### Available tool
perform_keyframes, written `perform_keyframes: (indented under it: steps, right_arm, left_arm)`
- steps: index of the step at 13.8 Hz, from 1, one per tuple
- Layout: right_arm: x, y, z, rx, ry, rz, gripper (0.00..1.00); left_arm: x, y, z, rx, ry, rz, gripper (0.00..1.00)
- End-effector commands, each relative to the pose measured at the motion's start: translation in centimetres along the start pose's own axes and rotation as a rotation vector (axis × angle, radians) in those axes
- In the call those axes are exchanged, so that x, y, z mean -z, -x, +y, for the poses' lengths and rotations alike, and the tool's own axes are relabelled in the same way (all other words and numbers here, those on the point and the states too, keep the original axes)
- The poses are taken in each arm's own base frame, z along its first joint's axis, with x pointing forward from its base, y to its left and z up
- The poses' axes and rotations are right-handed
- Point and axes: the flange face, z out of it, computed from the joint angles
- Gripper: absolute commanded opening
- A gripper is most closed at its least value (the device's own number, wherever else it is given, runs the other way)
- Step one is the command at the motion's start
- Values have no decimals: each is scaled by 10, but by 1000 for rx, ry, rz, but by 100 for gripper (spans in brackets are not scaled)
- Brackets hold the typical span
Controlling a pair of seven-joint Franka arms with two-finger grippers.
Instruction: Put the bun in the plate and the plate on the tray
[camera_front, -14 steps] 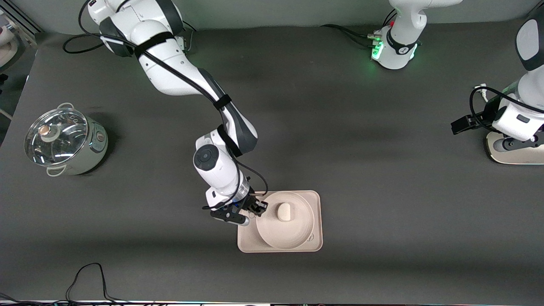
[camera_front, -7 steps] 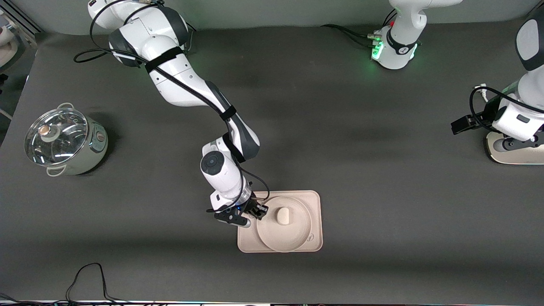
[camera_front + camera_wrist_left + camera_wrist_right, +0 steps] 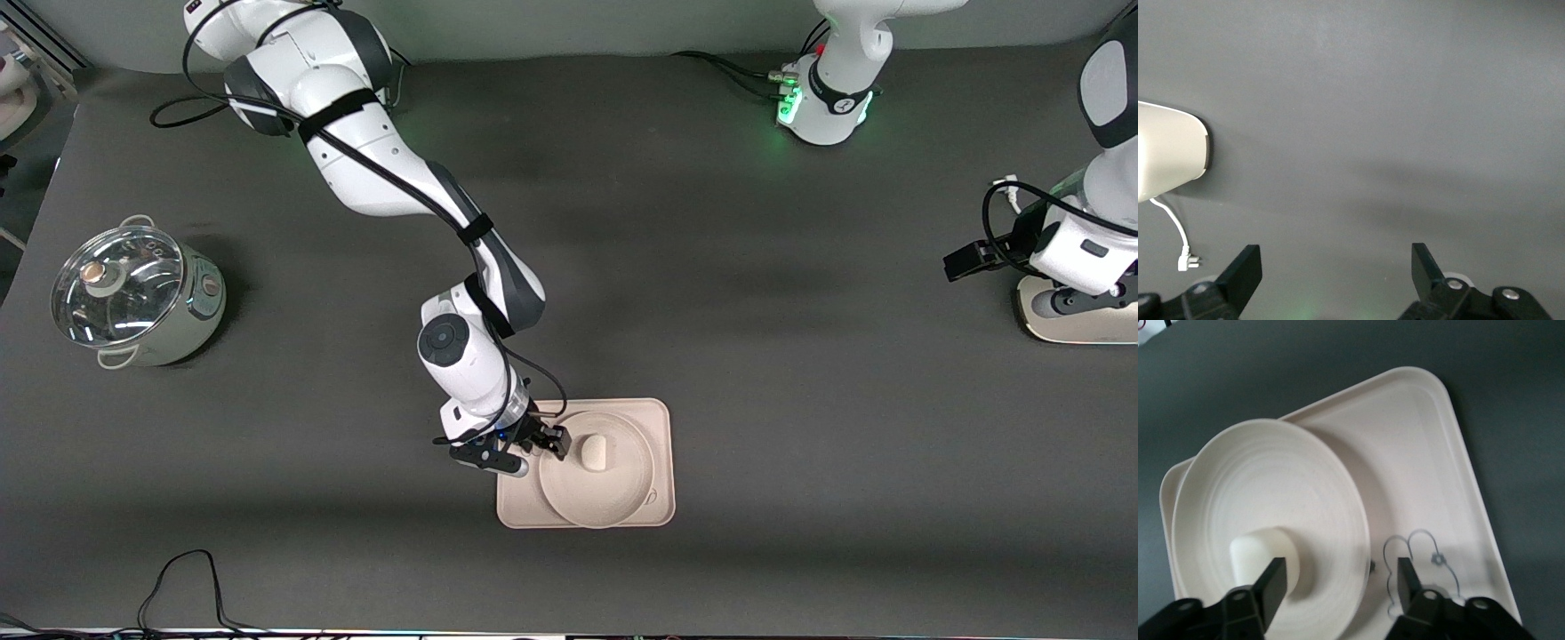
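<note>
We saw plate (image 3: 613, 493) sitting on tray (image 3: 662, 418), lower middle of front frame, bun (image 3: 594, 451) in plate, near its middle. Right end effector (image 3: 549, 442) hung low at plate's rim, toward right arm's end of tray, fingers spread wide, gripping nothing. We judged task nearly done (only retreat remaining). Our advice: lift straight up, no sideways drag nudging plate. Left end effector (image 3: 1335, 257) waited, fingers wide, over bare desk (image 3: 800, 356).

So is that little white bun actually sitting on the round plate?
Touching. In the right wrist view the bun rests directly on the plate, no gap beneath; the front view agrees.
</note>
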Motion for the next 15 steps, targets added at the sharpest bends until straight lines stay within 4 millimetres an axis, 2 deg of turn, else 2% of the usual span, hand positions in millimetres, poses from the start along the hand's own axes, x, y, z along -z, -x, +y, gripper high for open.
perform_keyframes:
  steps: [1, 2, 5, 7, 10, 11, 13, 15]
  right_arm:
    - [81, -5, -13, 22, 42, -106, 100]
    - [110, -11, -11, 15, 58, -133, 100]
    - [209, -37, 26, -24, 111, -202, 100]
    - [273, -45, 62, 57, 121, -255, 100]
    - [366, -50, 136, 187, 149, -317, 100]
    - [391, -52, 159, 230, 163, -309, 100]
    - [420, -50, 211, 287, 208, -313, 100]
    - [434, -50, 245, 310, 220, -310, 100]
  left_arm:
    - [2, 1, 0, -6, 0, 6, 100]
    - [2, 1, 1, -7, 0, 6, 100]
    - [2, 1, 0, -6, 0, 6, 100]
    - [2, 1, 1, -7, -1, 5, 100]
    - [2, 1, 1, -7, -1, 5, 100]
    - [2, 1, 0, -6, -1, 5, 100]
    - [2, 1, 0, -7, -1, 5, 100]
    - [2, 1, 0, -6, -1, 3, 100]
